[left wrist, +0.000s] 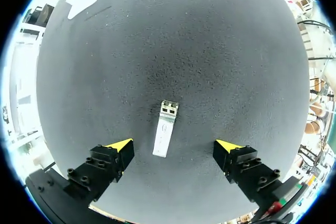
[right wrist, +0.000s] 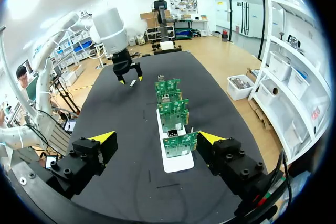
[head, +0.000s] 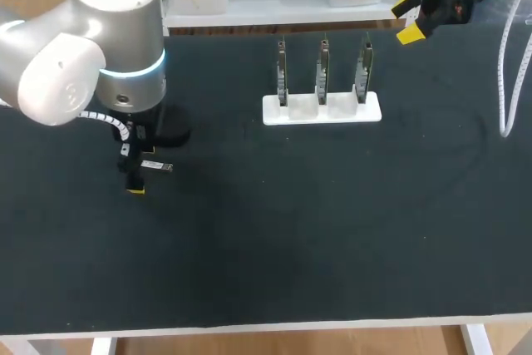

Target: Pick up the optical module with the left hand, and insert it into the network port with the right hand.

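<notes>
the optical module (left wrist: 165,129) lies flat on the black table (head: 274,239), between the spread fingers of the left gripper (left wrist: 174,145), neither finger touching it. the right gripper (right wrist: 156,138), spread wide too, hangs at the far right, near the white rack (head: 322,110) of three circuit boards (head: 323,68).

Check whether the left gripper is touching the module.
Apart. The left wrist view shows the module lying between the open fingers of the left gripper, bare mat on each side.
</notes>
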Tool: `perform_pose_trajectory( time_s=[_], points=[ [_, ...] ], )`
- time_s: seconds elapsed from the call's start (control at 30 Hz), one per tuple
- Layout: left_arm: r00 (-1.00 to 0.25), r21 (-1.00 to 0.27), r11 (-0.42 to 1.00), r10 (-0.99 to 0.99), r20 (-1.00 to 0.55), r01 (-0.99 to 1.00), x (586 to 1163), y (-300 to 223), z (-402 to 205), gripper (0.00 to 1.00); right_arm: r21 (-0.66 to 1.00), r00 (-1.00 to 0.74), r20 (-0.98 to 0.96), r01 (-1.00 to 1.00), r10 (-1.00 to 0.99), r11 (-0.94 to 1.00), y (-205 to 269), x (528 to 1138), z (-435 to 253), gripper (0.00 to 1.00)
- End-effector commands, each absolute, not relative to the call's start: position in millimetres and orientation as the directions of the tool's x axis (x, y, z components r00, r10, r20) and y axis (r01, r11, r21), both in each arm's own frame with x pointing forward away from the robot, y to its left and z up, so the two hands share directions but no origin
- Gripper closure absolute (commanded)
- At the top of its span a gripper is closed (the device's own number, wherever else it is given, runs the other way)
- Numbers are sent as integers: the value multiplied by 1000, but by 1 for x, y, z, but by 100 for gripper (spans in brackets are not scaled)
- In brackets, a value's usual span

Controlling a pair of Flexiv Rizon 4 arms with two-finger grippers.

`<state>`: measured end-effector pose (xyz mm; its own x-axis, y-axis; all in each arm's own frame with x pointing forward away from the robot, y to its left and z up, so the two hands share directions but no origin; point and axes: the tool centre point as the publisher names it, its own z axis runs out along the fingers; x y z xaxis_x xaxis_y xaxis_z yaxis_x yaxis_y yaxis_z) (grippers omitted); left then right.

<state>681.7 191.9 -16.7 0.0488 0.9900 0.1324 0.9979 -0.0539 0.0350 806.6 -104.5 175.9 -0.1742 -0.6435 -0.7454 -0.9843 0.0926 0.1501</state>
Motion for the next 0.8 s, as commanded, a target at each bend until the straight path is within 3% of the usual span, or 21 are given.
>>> perform_pose_trajectory(
  time_s=[0.03,0.8],
  points=[
    [55,32,-60,991,120,998,685,192,-19,0,146,-175,-745,-984,-644,99,-104,804,176,0],
    [36,4,-37,996,87,999,694,191,-24,0,146,-175,-745,-984,-644,99,-104,804,176,0]
  ],
)
